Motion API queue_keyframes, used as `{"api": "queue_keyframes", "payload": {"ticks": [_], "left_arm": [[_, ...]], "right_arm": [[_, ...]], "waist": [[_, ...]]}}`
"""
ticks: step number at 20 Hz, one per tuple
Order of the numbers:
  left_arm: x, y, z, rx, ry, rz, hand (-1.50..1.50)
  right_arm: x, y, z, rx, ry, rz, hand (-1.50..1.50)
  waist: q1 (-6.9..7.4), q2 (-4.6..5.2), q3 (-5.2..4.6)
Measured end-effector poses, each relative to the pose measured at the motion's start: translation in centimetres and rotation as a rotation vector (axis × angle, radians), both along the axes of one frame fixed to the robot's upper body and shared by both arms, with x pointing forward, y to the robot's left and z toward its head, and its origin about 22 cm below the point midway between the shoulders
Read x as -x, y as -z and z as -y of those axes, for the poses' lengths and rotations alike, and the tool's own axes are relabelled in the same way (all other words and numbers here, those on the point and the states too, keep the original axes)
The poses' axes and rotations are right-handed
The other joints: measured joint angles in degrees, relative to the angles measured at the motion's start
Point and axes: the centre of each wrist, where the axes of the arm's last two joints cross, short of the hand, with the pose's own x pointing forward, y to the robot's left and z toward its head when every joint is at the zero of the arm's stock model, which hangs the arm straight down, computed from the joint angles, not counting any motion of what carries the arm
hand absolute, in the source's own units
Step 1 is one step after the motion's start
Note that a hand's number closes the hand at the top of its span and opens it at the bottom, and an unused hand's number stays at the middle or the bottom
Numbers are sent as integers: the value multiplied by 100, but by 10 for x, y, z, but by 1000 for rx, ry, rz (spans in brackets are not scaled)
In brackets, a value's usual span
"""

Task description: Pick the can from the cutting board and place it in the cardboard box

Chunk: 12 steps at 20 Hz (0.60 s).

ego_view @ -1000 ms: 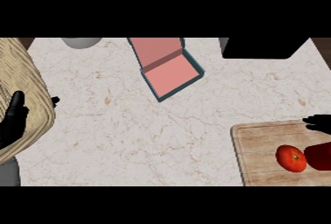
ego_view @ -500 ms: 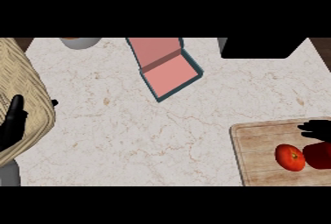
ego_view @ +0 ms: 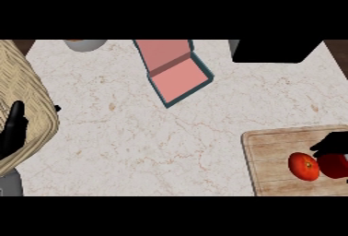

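A wooden cutting board (ego_view: 272, 152) lies at the lower right. On it stand a red round fruit (ego_view: 304, 166) and, right of it at the picture's edge, a dark red can (ego_view: 334, 166). My right hand (ego_view: 333, 142) comes in from the right edge, open, just above and touching the can's far side; most of the hand is cut off. The cardboard box (ego_view: 178, 76), pink inside with teal edges, lies open at the top middle. My left hand (ego_view: 14, 129) rests open at the left edge, fingers up.
A woven basket (ego_view: 27, 87) fills the left edge under my left hand. A grey bowl (ego_view: 85, 44) sits at the top left and a black block (ego_view: 272, 50) at the top right. Marble counter (ego_view: 136, 138) spans between board and box.
My right hand has moved down towards the can, closing the gap to it. The can, the fruit and the left hand have stayed where they were.
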Motion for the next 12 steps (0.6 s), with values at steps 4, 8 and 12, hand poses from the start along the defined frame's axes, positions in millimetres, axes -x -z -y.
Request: {"api": "queue_keyframes", "payload": {"ticks": [4, 8, 12], "left_arm": [[-4, 0, 0, -1, 2, 5, 0], [-4, 4, 0, 5, -3, -1, 0], [-3, -5, -3, 8, -1, 0, 0]], "right_arm": [[-11, 5, -12, -47, 11, 84, 150], [-14, 10, -17, -70, 18, 169, 150], [-25, 16, -30, -64, 232, 236, 150]], "waist": [[-11, 15, 22], [-34, 17, 28], [-35, -8, 0]]}}
